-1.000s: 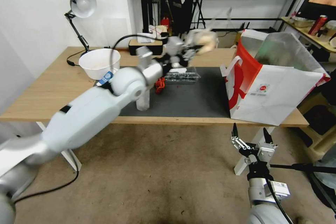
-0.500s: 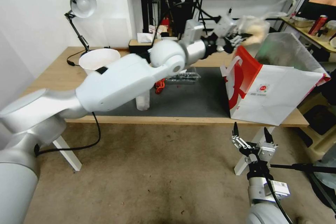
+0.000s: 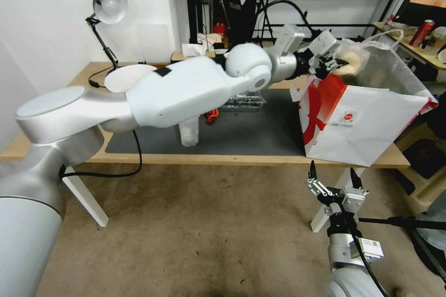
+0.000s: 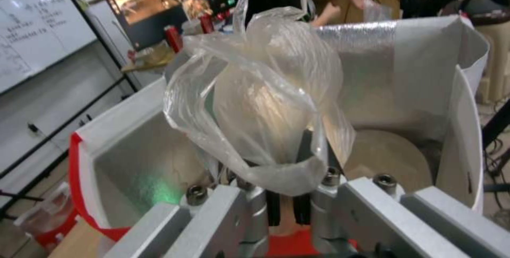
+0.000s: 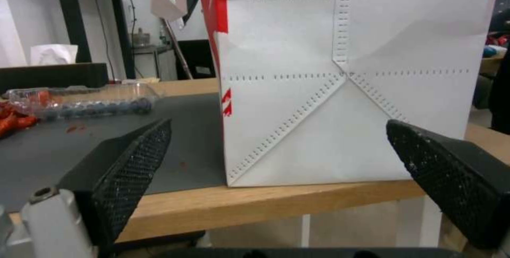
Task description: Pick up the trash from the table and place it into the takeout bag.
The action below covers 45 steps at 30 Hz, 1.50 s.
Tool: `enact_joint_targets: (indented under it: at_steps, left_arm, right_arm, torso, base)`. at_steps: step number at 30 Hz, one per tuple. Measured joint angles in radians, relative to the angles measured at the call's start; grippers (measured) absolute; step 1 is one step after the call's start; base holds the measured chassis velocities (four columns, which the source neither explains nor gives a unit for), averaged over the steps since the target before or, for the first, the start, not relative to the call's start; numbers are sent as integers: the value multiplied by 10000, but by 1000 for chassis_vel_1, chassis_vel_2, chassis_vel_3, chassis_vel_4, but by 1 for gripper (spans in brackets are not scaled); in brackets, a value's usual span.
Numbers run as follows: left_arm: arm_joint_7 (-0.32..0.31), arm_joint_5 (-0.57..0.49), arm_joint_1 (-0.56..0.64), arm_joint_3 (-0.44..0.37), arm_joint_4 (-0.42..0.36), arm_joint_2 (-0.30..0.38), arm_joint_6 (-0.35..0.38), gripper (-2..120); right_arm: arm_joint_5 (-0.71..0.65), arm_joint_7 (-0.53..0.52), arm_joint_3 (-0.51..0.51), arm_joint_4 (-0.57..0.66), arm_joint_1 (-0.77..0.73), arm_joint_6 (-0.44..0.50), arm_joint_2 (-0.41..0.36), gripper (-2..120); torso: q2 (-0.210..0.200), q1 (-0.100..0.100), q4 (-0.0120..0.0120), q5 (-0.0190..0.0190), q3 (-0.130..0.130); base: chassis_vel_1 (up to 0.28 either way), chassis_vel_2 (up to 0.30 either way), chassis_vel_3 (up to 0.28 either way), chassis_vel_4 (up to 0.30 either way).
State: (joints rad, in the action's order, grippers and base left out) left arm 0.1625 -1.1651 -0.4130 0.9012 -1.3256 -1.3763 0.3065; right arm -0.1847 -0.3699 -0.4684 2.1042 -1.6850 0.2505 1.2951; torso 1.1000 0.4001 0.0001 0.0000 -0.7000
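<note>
head view: high, facing forward-down over table [image 3: 260, 160]
left wrist view: close, looking down into takeout bag [image 4: 467, 102] mouth
right wrist view: low, table-edge level, near bag's front
shared: takeout bag, all three

Fingers [image 4: 303, 178] pinch clear bag [image 4: 260, 102] above takeout bag [image 4: 467, 102].

We have swung our left gripper [image 3: 335, 59] far to the right. The clear bag [image 3: 354, 60] it holds was over the mat and now hangs over the open takeout bag [image 3: 367, 111].
</note>
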Motion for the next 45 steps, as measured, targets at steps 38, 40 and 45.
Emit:
enact_joint_targets:
  at_steps: [38, 40, 45]
  left_arm:
    - [806, 1047, -836, 119, 1478, -1333, 1442, 3]
    - [762, 1065, -836, 85, 1425, -1361, 1510, 7]
    - [628, 1063, -836, 27, 1348, -1379, 1536, 19]
  right_arm:
    - [8, 6, 47, -16, 19, 100, 166, 100]
    - [8, 6, 45, -53, 8, 137, 186, 100]
    - [8, 7, 43, -66, 20, 157, 188, 100]
  torso:
    - [-1, -2, -1, 0, 0]
    - [-1, -2, -1, 0, 0]
    - [0, -2, -2, 0, 0]
  base:
    - [0, 0, 0, 0]
    - [0, 0, 0, 0]
    - [0, 0, 0, 0]
